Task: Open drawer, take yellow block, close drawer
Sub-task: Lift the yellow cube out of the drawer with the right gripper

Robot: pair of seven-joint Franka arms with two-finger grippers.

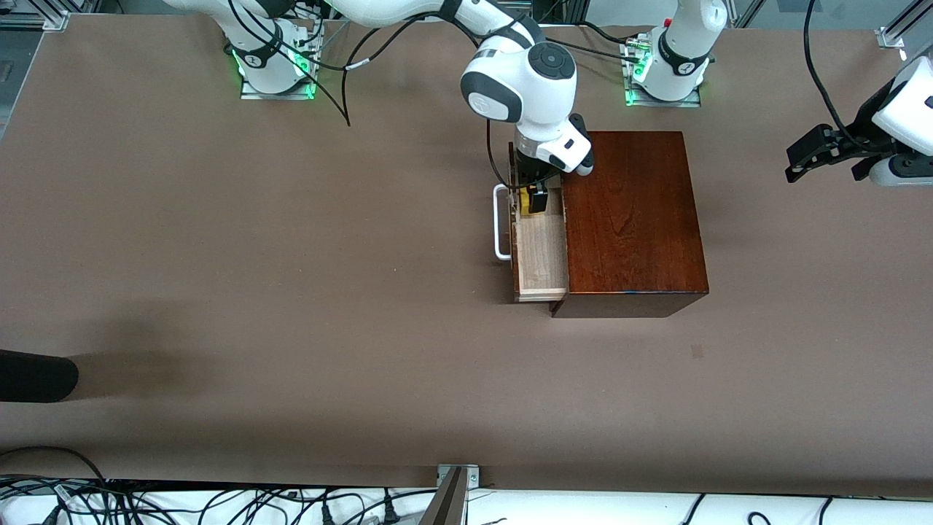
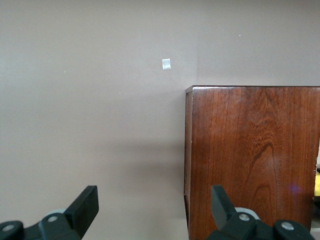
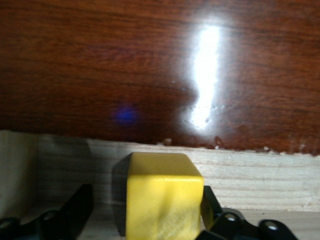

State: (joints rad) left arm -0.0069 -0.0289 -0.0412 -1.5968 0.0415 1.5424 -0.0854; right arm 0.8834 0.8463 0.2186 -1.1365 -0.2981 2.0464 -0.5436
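While the left arm waits off at its own end of the table, its gripper (image 1: 802,157) hanging over bare tabletop with the black fingers (image 2: 85,207) spread wide apart, the right arm reaches down into the drawer (image 1: 541,251). That drawer stands pulled out of the glossy reddish-brown wooden box (image 1: 634,219) toward the right arm's end of the table — pale, raw-looking wood inside, a dark front, and a white U-shaped bar handle (image 1: 501,222) curving off it. The right gripper (image 1: 531,200) is down in the part of the drawer farther from the front camera, and the yellow block (image 3: 162,202) sits between its fingers, a small plain cube with softly rounded edges. One black finger (image 3: 212,207) touches the block's side; the other stands a little apart from it, so the jaws are not yet clamped. Light glares in a streak on the polished box wall (image 3: 150,65) just above the drawer's pale edge. The table (image 1: 291,292) is a matte brown sheet.
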